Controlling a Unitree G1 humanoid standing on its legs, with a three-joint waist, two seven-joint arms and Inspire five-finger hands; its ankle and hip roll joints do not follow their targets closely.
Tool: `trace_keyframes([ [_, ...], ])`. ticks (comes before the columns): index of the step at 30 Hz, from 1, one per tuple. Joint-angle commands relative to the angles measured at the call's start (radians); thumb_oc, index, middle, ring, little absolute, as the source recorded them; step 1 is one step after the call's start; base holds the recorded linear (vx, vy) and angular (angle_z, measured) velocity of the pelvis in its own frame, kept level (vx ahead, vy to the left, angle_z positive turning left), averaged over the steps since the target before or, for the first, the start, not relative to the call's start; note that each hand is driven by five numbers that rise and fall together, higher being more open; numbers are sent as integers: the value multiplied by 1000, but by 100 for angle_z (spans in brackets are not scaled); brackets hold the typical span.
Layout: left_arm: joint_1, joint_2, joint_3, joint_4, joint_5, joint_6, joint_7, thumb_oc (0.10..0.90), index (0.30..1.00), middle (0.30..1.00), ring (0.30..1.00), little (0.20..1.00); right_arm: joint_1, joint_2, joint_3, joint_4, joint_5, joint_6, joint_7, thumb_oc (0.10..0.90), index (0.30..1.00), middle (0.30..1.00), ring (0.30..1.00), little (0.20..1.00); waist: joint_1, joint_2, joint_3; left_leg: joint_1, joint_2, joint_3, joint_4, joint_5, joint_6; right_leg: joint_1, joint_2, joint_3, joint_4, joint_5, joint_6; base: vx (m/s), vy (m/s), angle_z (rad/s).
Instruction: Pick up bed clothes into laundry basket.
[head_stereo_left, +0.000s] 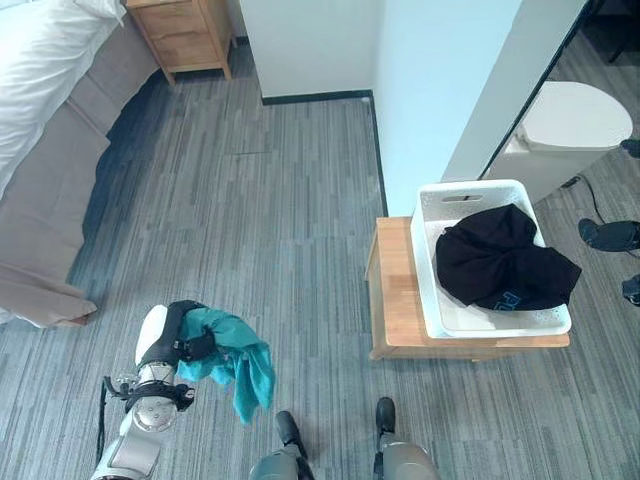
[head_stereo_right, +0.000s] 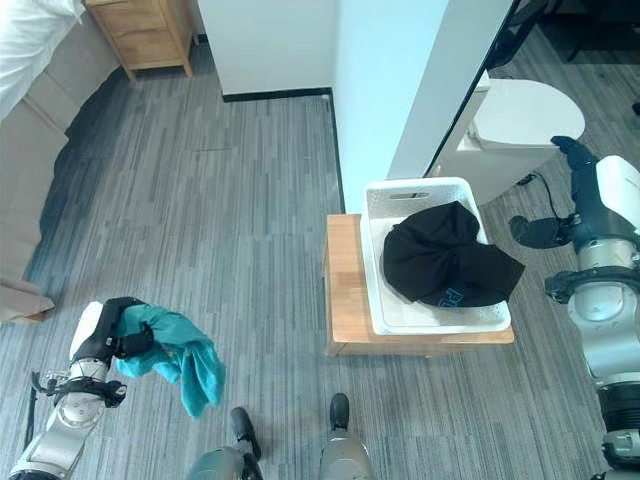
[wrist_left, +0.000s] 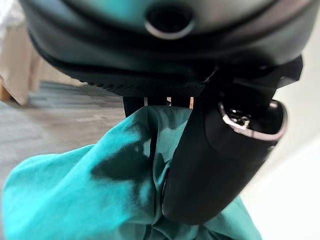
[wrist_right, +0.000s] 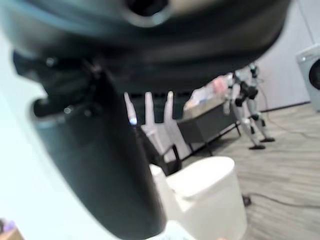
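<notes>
A teal garment (head_stereo_left: 235, 362) hangs above the floor at the lower left, gripped by my left hand (head_stereo_left: 180, 335). In the left wrist view the thumb (wrist_left: 220, 150) presses into the teal cloth (wrist_left: 75, 190), with the fingers curled round it. The white laundry basket (head_stereo_left: 425, 262) stands to the right on a low wooden table (head_stereo_left: 392, 290), well apart from that hand. A black garment (head_stereo_left: 500, 260) lies inside the basket. My right hand (head_stereo_right: 572, 152) is raised beyond the basket's right side, holding nothing, its fingers (wrist_right: 149, 107) straight.
The bed (head_stereo_left: 45, 120) with white bedding runs along the left, and a wooden nightstand (head_stereo_left: 185, 35) stands at its far end. A white wall partition (head_stereo_left: 440, 90) rises behind the basket, beside a white rounded toilet (head_stereo_left: 570, 125). My right hand's dark thumb (head_stereo_left: 610, 235) is at the right.
</notes>
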Motion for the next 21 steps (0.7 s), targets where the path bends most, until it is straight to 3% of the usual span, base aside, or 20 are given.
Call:
trace_keyframes([
  [1,-45,75,36,-91,-3,-88,20,400,300,300,300,300,-43,-109,-77,-69,-20,-44,-85,800,900,900,900,900,15,-95,-106,48,83,26,1,-84,-87,38,-16,-13,6,-176,41,-20,8,4],
  [6,-102,78,69,-151,2,-92,39,400,300,300,300,300,81,-99,-205,-224,-140,-32,-127,800,900,900,900,900,-30,-111,-131,62,83,42,1,-96,-84,40,-17,4,6,-171,42,-24,24,2],
  [7,-125,82,88,-188,11,-91,54,400,300,300,300,300,178,-20,-290,-310,-129,-50,-137,800,900,900,900,900,-59,-112,-144,71,81,52,1,-103,-79,37,-18,24,6,-165,44,-25,46,-4],
  [10,-145,91,89,-205,20,-87,64,400,300,300,300,300,263,59,-346,-360,-86,-64,-122,800,900,900,900,900,-73,-115,-154,77,79,65,1,-107,-75,31,-19,39,6,-161,46,-14,48,-12],
  [11,-205,91,108,-243,47,-84,78,400,300,300,300,300,467,258,-406,-366,-16,-88,-55,800,900,900,900,900,-161,-115,-180,97,76,103,1,-118,-67,20,-19,74,11,-149,50,11,56,-33],
  [12,-206,93,103,-243,47,-83,78,400,300,300,300,300,475,264,-412,-371,-16,-88,-53,800,900,900,900,900,-156,-117,-182,97,75,104,1,-118,-67,19,-20,75,11,-149,51,-5,70,-30],
  [13,-249,94,96,-247,57,-77,93,400,300,300,300,300,524,347,-390,-321,15,-89,-37,800,900,900,900,900,-193,-114,-189,104,73,122,1,-123,-63,12,-19,92,14,-143,53,-20,32,-30],
  [15,-288,102,102,-234,77,-66,107,400,300,300,300,300,593,430,-369,-230,7,-65,-15,800,900,900,900,900,-249,-101,-196,117,68,147,1,-129,-57,-1,-19,120,23,-135,55,-16,50,-47],
  [19,-388,129,86,-185,118,-37,145,400,300,300,300,300,671,477,-276,78,-70,-22,3,800,900,900,900,900,-334,-73,-210,155,53,207,1,-145,-51,-25,-15,190,33,-125,59,42,49,-64],
  [21,-476,147,34,-111,127,-22,164,400,300,300,300,300,673,488,-203,278,-80,1,7,800,900,900,900,900,-378,-44,-214,183,40,215,1,-172,-55,-21,-17,223,28,-135,70,89,64,-81],
])
